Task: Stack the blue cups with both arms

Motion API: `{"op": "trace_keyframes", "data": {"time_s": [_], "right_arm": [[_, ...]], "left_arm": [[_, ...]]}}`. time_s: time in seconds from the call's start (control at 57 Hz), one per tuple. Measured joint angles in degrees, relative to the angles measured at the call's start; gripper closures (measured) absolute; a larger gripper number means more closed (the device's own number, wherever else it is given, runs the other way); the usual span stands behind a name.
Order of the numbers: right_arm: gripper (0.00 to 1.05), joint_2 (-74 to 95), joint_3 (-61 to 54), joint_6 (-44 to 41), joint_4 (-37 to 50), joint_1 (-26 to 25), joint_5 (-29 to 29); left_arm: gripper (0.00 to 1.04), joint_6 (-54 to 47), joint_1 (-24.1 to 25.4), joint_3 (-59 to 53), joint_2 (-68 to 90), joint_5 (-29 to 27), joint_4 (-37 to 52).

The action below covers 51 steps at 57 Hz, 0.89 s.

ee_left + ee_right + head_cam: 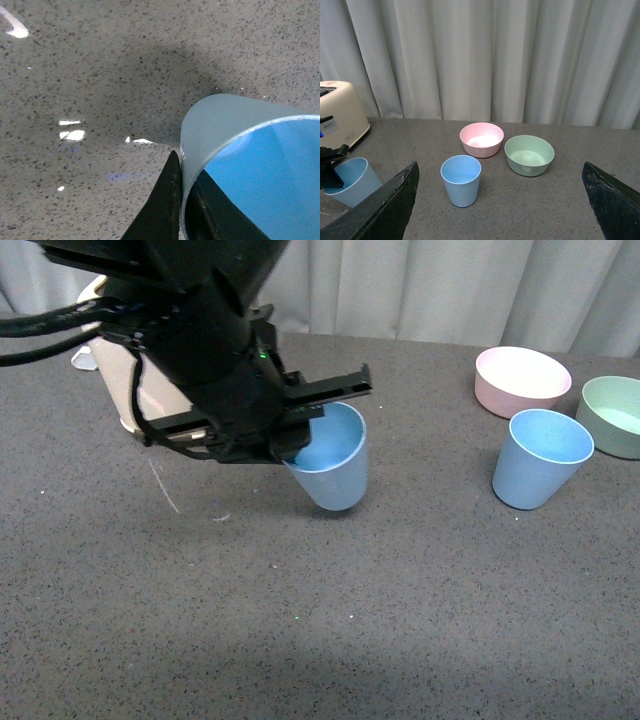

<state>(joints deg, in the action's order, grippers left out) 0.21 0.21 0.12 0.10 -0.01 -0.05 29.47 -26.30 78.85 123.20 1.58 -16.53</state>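
Since left gripper [303,435] pinches one blue cup [340,478] by its rim, tilted, likely for carrying, the other cup [541,460] waits upright at right.

Dark grey speckled table [400,620] is carrying a cream toaster [342,112] sitting way off on the far left. Over on the right a blue cup [541,458] is standing upright just in front of a pink bowl [522,380] and green bowl [615,415] sitting side by side.

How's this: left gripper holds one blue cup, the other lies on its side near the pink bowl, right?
No: the left gripper holds one blue cup, but the other blue cup stands upright near the pink bowl, per the front view.
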Motion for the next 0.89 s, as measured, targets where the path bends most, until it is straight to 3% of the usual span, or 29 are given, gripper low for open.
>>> {"op": "trace_keyframes", "data": {"time_s": [0.491,0.895], "right_arm": [[0.10,0.00,0.00,0.00,0.00,0.00,0.00],[0.10,0.02,0.00,0.00,0.00,0.00,0.00]], "left_arm": [[1.01,0.57,-1.79,8.66,5.70,-3.52,-5.05],[0.44,0.31,-1.62,8.48,4.48,-2.86,-4.33]]}}
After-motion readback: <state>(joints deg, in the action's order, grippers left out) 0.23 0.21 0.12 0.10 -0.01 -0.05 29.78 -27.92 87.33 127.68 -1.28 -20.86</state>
